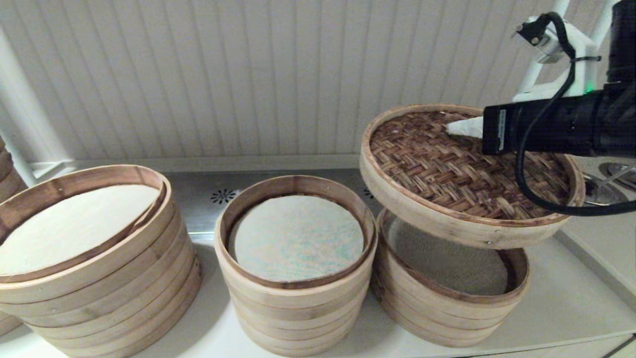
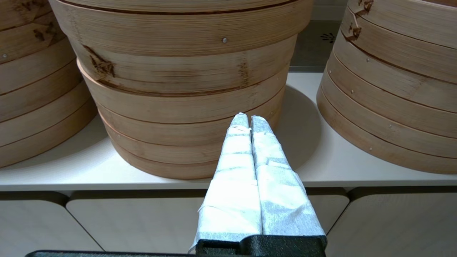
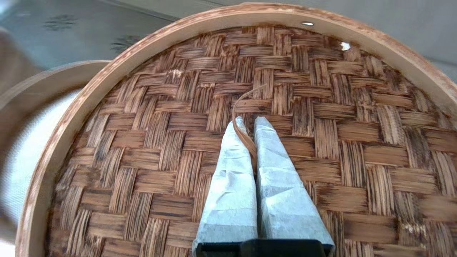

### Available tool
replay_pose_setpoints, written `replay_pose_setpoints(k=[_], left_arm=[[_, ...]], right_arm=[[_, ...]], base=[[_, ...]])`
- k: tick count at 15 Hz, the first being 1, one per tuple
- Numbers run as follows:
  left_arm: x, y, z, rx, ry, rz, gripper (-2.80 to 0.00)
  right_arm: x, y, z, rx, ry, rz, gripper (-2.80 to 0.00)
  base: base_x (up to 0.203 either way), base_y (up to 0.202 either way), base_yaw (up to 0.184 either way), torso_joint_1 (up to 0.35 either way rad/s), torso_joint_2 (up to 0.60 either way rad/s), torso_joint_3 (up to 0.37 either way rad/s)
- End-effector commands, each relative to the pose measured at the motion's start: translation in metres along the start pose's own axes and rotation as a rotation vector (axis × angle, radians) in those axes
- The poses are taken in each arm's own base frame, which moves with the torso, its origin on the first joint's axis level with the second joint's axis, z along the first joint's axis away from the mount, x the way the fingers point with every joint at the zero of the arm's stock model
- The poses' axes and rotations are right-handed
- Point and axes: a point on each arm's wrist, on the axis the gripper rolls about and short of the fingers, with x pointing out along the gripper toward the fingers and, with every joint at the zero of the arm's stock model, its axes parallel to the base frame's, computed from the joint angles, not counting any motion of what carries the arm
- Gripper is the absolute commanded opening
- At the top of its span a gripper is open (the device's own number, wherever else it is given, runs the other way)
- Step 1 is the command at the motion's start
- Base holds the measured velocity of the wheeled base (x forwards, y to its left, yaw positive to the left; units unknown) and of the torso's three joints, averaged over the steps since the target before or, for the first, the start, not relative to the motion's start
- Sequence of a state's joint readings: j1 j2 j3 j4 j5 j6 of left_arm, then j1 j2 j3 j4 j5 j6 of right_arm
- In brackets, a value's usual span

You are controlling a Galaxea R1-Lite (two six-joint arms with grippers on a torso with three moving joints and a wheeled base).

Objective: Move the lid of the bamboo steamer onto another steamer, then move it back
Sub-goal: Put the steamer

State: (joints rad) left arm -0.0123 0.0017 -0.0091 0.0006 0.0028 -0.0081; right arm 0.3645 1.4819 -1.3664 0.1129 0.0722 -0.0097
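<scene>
The bamboo steamer lid (image 1: 447,169), dark woven top in a pale hoop, hangs tilted in the air just above the low steamer (image 1: 447,313) at the right, whose off-white liner shows beneath it. My right gripper (image 1: 464,128) reaches in from the right over the lid's top. In the right wrist view this gripper (image 3: 250,123) is shut on the lid's thin brown loop handle (image 3: 244,137), with the weave (image 3: 321,125) right under the fingers. My left gripper (image 2: 249,119) is shut and empty, low in front of the counter edge, out of the head view.
A taller same-width stack (image 1: 298,298) with a bluish-flecked liner stands in the middle. A much wider stack (image 1: 99,293) (image 2: 178,89) stands at the left, close to the left gripper. The white counter (image 1: 571,298) ends at its front edge (image 2: 107,184); a metal fitting (image 1: 616,174) lies far right.
</scene>
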Motion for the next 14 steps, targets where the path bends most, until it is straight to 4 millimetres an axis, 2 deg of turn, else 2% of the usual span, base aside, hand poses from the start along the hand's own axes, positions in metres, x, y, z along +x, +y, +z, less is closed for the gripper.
replay_pose_setpoints(k=[1, 5, 7, 9, 14], left_arm=[[0.0, 0.0, 0.0, 0.0, -0.001, 0.0, -2.8], [0.0, 0.0, 0.0, 0.0, 0.001, 0.0, -2.8], [0.0, 0.0, 0.0, 0.0, -0.001, 0.0, -2.8], [0.0, 0.0, 0.0, 0.0, -0.001, 0.0, -2.8], [0.0, 0.0, 0.0, 0.0, 0.0, 0.0, -2.8]], right_arm=[[0.013, 0.018, 0.003, -0.014, 0.009, 0.053, -2.8], [0.039, 0.057, 0.003, -0.045, 0.037, 0.142, -2.8], [0.061, 0.078, -0.006, -0.06, 0.086, 0.187, -2.8], [0.08, 0.096, -0.006, -0.075, 0.086, 0.183, -2.8], [0.111, 0.123, -0.002, -0.097, 0.076, 0.2, -2.8]], base=[[0.0, 0.0, 0.0, 0.0, 0.0, 0.0], [0.0, 0.0, 0.0, 0.0, 0.0, 0.0], [0.0, 0.0, 0.0, 0.0, 0.0, 0.0], [0.0, 0.0, 0.0, 0.0, 0.0, 0.0], [0.0, 0.0, 0.0, 0.0, 0.0, 0.0]])
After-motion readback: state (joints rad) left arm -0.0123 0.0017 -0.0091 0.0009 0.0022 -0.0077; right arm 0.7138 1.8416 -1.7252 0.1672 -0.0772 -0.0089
